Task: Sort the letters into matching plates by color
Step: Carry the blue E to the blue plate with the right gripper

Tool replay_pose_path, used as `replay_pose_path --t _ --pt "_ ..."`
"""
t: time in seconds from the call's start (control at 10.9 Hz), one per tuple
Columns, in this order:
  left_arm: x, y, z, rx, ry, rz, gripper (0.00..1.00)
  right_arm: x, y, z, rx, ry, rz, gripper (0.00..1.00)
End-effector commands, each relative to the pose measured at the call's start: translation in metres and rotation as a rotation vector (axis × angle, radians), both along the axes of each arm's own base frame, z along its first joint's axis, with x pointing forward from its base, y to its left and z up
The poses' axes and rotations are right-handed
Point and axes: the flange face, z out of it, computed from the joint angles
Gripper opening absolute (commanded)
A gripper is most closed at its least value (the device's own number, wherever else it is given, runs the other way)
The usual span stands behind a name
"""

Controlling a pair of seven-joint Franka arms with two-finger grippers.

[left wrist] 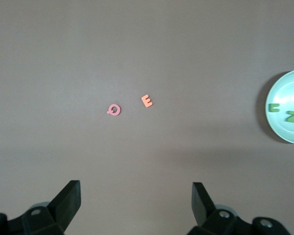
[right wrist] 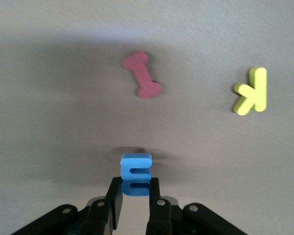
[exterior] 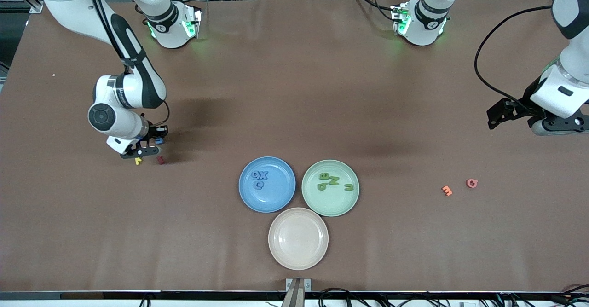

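Observation:
My right gripper (exterior: 151, 145) (right wrist: 135, 190) is shut on a blue letter E (exterior: 158, 140) (right wrist: 135, 172), low over the table toward the right arm's end. Beside it lie a yellow K (exterior: 138, 161) (right wrist: 252, 91) and a red letter (exterior: 160, 159) (right wrist: 142, 81). The blue plate (exterior: 276, 197) holds three blue letters (exterior: 260, 178). Several green letters (exterior: 333, 182) lie in the pale green plate (exterior: 331, 204) (left wrist: 286, 88). Nothing lies in the beige-pink plate (exterior: 298, 238). My left gripper (exterior: 492, 116) (left wrist: 136, 196) hangs open and is in motion at the left arm's end, above an orange E (exterior: 447, 190) (left wrist: 147, 101) and a pink Q (exterior: 471, 183) (left wrist: 114, 109).
The three plates cluster at the middle of the brown table (exterior: 294, 90), the beige-pink one nearest the front camera. A small metal bracket (exterior: 298, 285) sits at the table's front edge. A black cable (exterior: 481, 63) loops from the left arm.

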Motion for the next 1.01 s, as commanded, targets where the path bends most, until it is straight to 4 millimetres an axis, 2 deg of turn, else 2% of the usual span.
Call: replay_pose_path --t 0.0,0.09,0.18,0.46,0.64,0.92 --pt "-0.004 -0.029 0.028 -0.060 -0.012 -0.022 1.00 0.025 0.043 0.043 0.055 0.033 -0.060 0.00" --pt "-0.002 -0.039 0.035 -0.079 -0.019 -0.004 1.00 0.033 0.054 0.053 0.064 0.028 -0.082 0.00" --pt "-0.003 -0.039 0.041 -0.082 -0.016 -0.001 1.00 0.039 0.071 0.058 0.064 0.013 -0.094 0.00" --pt "-0.003 -0.041 0.052 -0.116 -0.027 0.001 1.00 0.054 0.140 0.063 0.104 -0.008 -0.225 0.00" --pt "-0.002 -0.037 0.052 -0.125 -0.027 -0.002 1.00 0.068 0.185 0.066 0.148 -0.013 -0.317 0.00" --pt "0.004 -0.038 0.039 -0.125 -0.005 -0.012 1.00 0.088 0.263 0.075 0.165 -0.037 -0.470 0.00"
